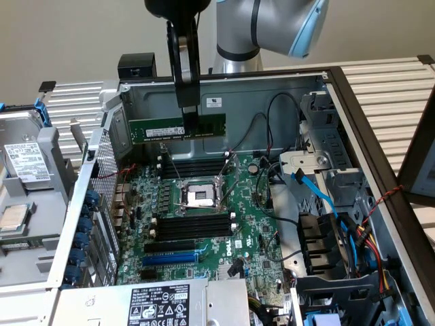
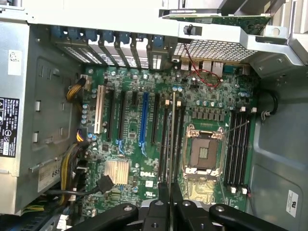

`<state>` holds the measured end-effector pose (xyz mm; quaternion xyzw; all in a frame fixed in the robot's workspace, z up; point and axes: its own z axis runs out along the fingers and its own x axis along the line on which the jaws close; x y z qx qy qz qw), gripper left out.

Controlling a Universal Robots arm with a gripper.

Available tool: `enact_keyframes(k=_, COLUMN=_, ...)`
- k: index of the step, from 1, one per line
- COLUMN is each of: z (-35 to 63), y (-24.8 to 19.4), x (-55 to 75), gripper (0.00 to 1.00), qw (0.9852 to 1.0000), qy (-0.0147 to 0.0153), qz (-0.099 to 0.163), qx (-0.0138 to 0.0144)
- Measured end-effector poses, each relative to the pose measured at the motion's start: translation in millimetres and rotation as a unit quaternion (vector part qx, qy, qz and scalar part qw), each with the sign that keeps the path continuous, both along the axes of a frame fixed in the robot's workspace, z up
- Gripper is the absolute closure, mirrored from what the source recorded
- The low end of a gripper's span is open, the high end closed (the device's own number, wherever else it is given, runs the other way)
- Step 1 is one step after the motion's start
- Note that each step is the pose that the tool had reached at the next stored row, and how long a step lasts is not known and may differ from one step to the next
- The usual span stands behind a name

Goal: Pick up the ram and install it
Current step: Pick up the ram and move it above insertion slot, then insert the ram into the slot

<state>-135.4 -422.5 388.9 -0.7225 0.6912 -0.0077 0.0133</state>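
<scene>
Ram [image 1: 156, 128] above your motherboard's [image 1: 255, 238] black slots [image 1: 187, 227] and CPU socket [image 1: 199, 197], far wall [image 1: 272, 81] behind, tight between gripper [image 1: 189, 125] fingers.

My black pincer [image 1: 188, 125] grips the ram [image 1: 156, 129], dark green with a white label strip. The motherboard [image 1: 255, 234] is green, with 1 bright blue slot [image 1: 170, 258], black slots [image 1: 190, 224] with white clips, a light blue cable [image 1: 319, 193] and a grey case [image 1: 272, 102].
</scene>
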Motion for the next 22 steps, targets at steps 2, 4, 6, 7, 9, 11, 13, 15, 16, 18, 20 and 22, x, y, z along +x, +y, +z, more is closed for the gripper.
enact_keyframes(k=2, z=0.0, y=0.0, x=0.0, gripper=0.87, qw=1.0, qy=0.0, qz=0.0, qx=0.0)
enact_keyframes(k=4, z=0.0, y=0.0, x=0.1, gripper=0.87, qw=1.0, qy=0.0, qz=0.0, qx=0.0)
enact_keyframes(k=6, z=0.0, y=0.0, x=0.1, gripper=0.87, qw=1.0, qy=0.0, qz=0.0, qx=0.0)
enact_keyframes(k=7, z=0.0, y=0.0, x=0.1, gripper=0.87, qw=1.0, qy=0.0, qz=0.0, qx=-0.0001)
enact_keyframes(k=9, z=0.0, y=0.0, x=0.1, gripper=0.87, qw=1.0, qy=0.0, qz=0.0, qx=0.0)
enact_keyframes(k=11, z=0.0, y=0.0, x=0.2, gripper=0.87, qw=1.0, qy=-0.0004, qz=0.0, qx=0.0)
enact_keyframes(k=13, z=-2.0, y=0.1, x=0.3, gripper=0.87, qw=1.0, qy=-0.0026, qz=0.0, qx=0.0)
enact_keyframes(k=15, z=-5.5, y=0.0, x=0.2, gripper=0.87, qw=1.0, qy=-0.0027, qz=0.0, qx=-0.0001)
enact_keyframes(k=16, z=-7.4, y=0.0, x=0.2, gripper=0.87, qw=1.0, qy=-0.0027, qz=0.0, qx=-0.0001)
enact_keyframes(k=18, z=-16.0, y=0.0, x=0.4, gripper=0.87, qw=1.0, qy=-0.0027, qz=-0.005, qx=-0.0001)
enact_keyframes(k=20, z=-32.9, y=0.0, x=9.2, gripper=0.87, qw=0.9995, qy=-0.0027, qz=-0.032, qx=0.0014)
enact_keyframes(k=22, z=-36.7, y=0.1, x=11.6, gripper=0.87, qw=0.9993, qy=-0.0027, qz=-0.036, qx=0.0015)
